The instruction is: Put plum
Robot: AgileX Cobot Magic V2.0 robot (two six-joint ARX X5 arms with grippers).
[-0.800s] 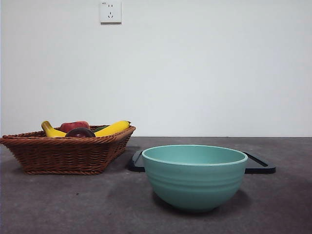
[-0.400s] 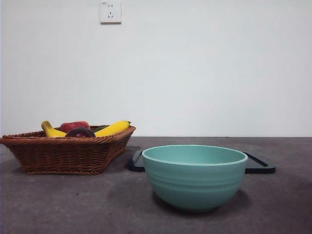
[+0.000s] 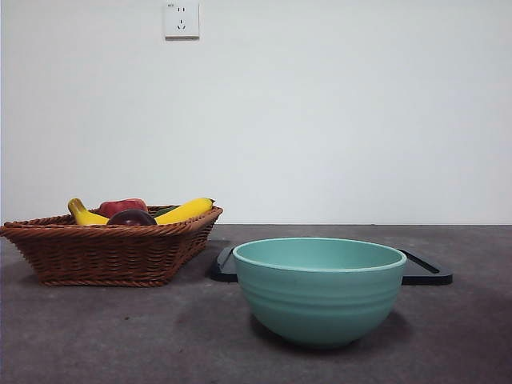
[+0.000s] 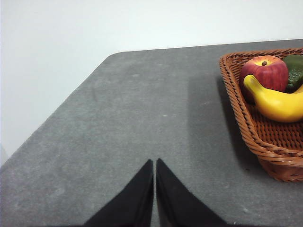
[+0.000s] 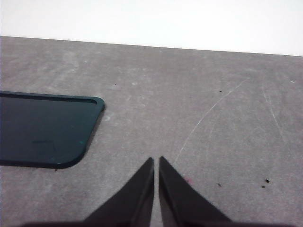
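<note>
though the front view shows the plum (image 3: pixel 132 217), neither wrist view does.

Front cam low, level; shares basket (image 3: pixel 112 250) w/ left wrist cam (image 4: pixel 265 146)

Dark maroon plum (image 3: pixel 132 217), round, glossy, in wicker basket (image 3: pixel 112 252)

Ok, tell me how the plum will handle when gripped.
The plum looks round and glossy, so it may slip between narrow jaws. It sits low in the basket among the banana and apple, so it probably won't roll until lifted.
</note>
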